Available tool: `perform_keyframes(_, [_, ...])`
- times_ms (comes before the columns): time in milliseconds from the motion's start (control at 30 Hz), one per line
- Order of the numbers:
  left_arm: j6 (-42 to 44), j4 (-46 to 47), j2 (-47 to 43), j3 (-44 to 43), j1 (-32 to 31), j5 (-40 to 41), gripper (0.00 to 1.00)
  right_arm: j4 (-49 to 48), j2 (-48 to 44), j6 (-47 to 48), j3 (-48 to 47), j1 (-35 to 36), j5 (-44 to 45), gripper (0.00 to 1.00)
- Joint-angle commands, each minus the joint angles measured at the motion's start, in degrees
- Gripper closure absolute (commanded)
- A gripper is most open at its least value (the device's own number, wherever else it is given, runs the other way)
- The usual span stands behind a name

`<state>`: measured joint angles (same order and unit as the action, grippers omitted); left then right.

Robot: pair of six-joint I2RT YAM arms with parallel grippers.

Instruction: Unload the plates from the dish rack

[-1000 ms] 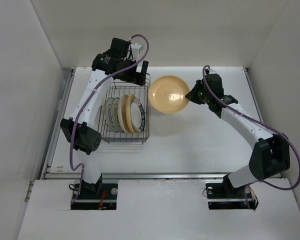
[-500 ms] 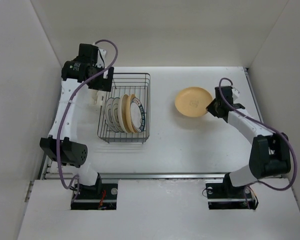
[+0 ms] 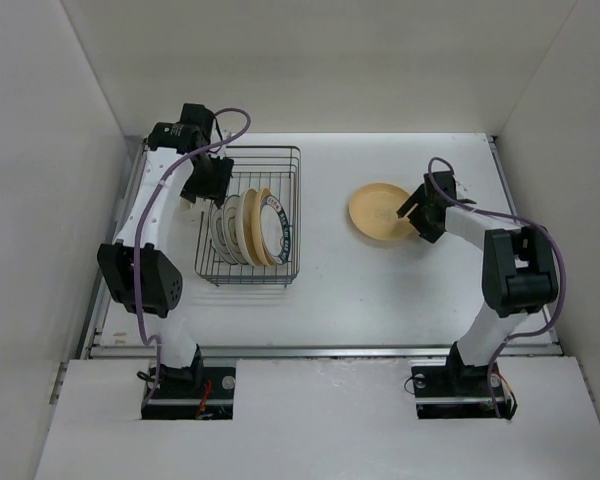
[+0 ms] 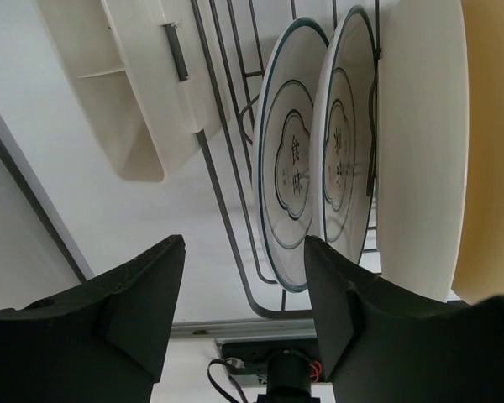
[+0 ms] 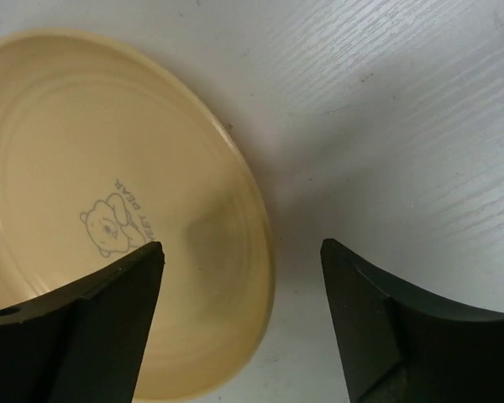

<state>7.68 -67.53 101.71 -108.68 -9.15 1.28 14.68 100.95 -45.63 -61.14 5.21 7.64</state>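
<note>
Top external view: left arm at the rack, one plate lying out on the table.

The left gripper (image 3: 208, 180) hovers at the far-left corner of the rectangular dark wire dish rack (image 3: 263, 160), its fingers spread and empty. The upright round plates (image 3: 248, 228) stand on edge in the rack, faces turned left and right, rims running near to far. The outermost, a white plate with a thin dark ring (image 4: 290, 168), lies just ahead of the fingers, towards the rack's middle. This arm is judged the nearer for the next pick. The right gripper (image 3: 417, 212), also open, straddles the rim of a tan-yellow plate (image 3: 380, 212) lying flat on the white table (image 3: 330, 290), well apart from the rack.
</note>
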Motion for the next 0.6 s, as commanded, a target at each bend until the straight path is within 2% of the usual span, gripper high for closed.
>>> perform_keyframes(0, [0.49, -2.78, 0.41, -0.74, 0.53, -0.92, 0.45, -1.84, -3.99, 1.85, -1.97, -0.2, -0.52, 0.15])
perform_keyframes(67, [0.49, -3.31, 1.03, -0.74, 0.53, -3.2, 0.45, -1.84, -5.66, 2.47, -1.96, -0.2, -0.52, 0.14])
perform_keyframes(267, [0.49, -3.93, 3.66, 1.01, 1.06, -2.6, 0.59, -1.32, -13.22, 5.63, 0.67, 0.41, 0.1, 0.14])
perform_keyframes(400, [0.49, -3.93, 5.86, 1.54, 1.59, -5.23, 0.68, -1.84, -16.83, 7.83, 1.91, 0.94, -1.14, 0.14])
perform_keyframes(467, [0.49, -3.93, 6.65, 1.54, 2.12, -7.07, 0.69, -1.84, -18.58, 8.36, 2.52, 0.94, -1.66, 0.14])
perform_keyframes(567, [1.01, -4.45, 8.14, 1.54, 2.64, -11.02, 0.81, -1.84, -20.17, 8.89, 2.52, 0.94, -1.66, 0.14])
